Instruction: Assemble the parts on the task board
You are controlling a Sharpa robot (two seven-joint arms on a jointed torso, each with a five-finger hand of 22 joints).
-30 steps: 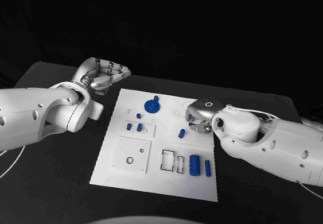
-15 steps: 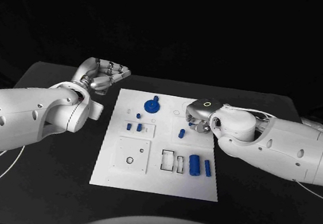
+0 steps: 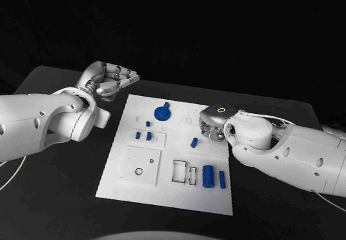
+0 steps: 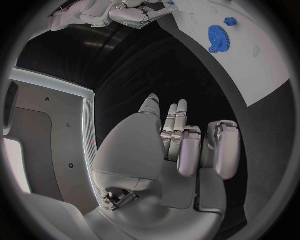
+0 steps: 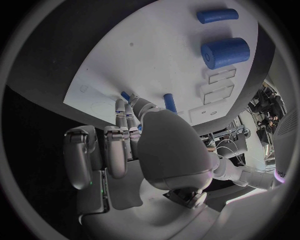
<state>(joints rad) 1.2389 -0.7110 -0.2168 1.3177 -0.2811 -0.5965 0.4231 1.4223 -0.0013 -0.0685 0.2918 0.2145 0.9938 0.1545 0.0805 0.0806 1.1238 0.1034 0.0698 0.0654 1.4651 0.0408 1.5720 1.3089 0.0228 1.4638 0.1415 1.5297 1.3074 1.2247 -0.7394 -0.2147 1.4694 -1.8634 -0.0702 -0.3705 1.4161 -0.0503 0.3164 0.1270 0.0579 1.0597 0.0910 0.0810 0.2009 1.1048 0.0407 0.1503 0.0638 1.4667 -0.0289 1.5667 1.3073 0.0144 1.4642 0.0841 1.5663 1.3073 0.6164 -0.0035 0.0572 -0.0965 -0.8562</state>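
- The white task board (image 3: pixel 127 184) fills the frame's centre, assembly apparently barely begun.
- Left hand (image 3: pixel 108 80), upper left beside the board, curls its fingers on nothing.
- Right hand (image 3: pixel 215 127), over the board's upper right; finger state unclear.
- Blue gear (image 3: pixel 163 114) sits top centre; loose blue cylinders (image 3: pixel 208 176) wait lower right.

Dim, dark surroundings; white task board (image 3: pixel 126 187) bright; wrist views fisheye-bent.

Right robot hand (image 3: pixel 214 127) over task board (image 3: pixel 168 188) upper edge (near blue gear (image 3: pixel 163 114)); left robot hand (image 3: pixel 108 80) beside board.
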